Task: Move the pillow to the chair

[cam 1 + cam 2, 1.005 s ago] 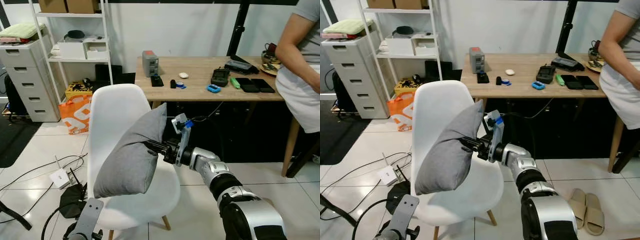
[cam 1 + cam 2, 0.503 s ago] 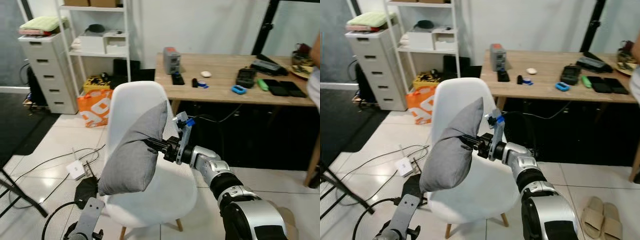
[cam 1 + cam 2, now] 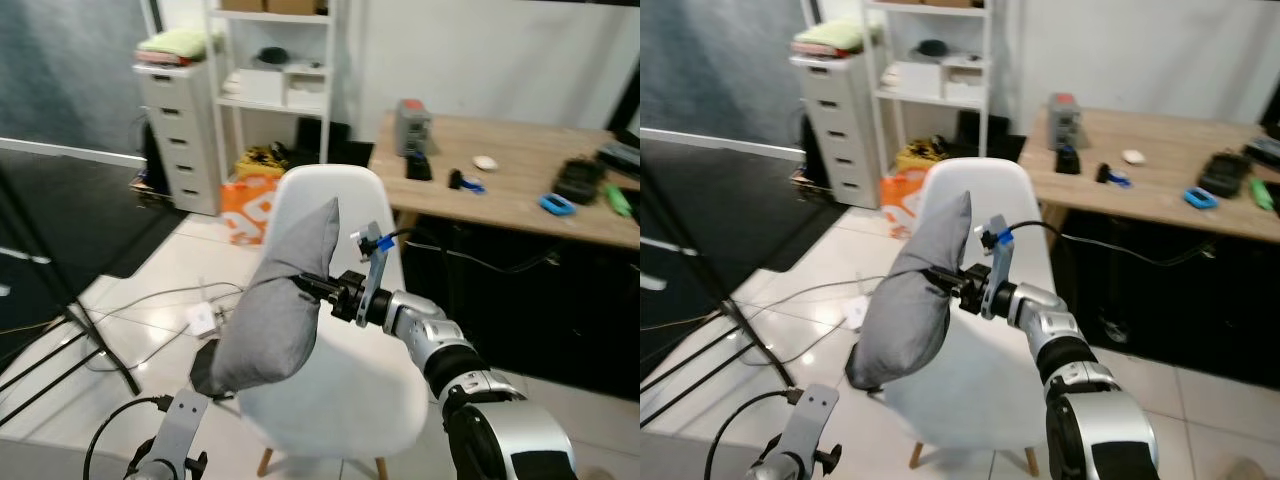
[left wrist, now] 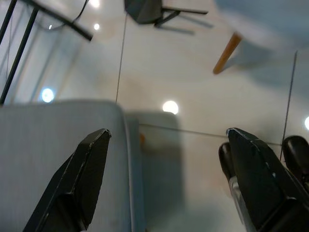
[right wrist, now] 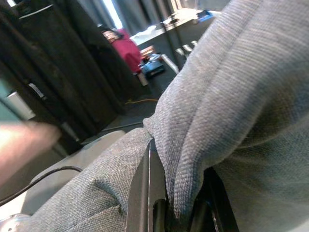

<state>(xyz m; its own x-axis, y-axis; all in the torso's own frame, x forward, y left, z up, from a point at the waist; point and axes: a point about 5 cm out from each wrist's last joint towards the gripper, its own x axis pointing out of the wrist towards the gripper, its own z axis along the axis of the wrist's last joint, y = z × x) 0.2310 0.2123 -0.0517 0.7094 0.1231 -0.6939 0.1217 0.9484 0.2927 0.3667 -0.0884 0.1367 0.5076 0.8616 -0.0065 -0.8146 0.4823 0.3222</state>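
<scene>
White chair (image 3: pixel 345 380) at centre; no readable writing anywhere. Grey pillow (image 3: pixel 275 310) held upright in air before chair's backrest, at chair's 9 o'clock. Right gripper (image 3: pixel 312 286) fingers pinching pillow edge. Left gripper (image 4: pixel 164 159) hangs low, fingers spread over floor.

Chair (image 3: pixel 345 390) seat bare and open toward 6 o'clock; its backrest walls off 12. Pillow (image 3: pixel 275 305) hangs over the seat's 9 o'clock edge. Worktop (image 3: pixel 520 190) close at 2 o'clock. Cables (image 3: pixel 150 305) and tripod legs (image 3: pixel 70 335) cross the floor at 9.
</scene>
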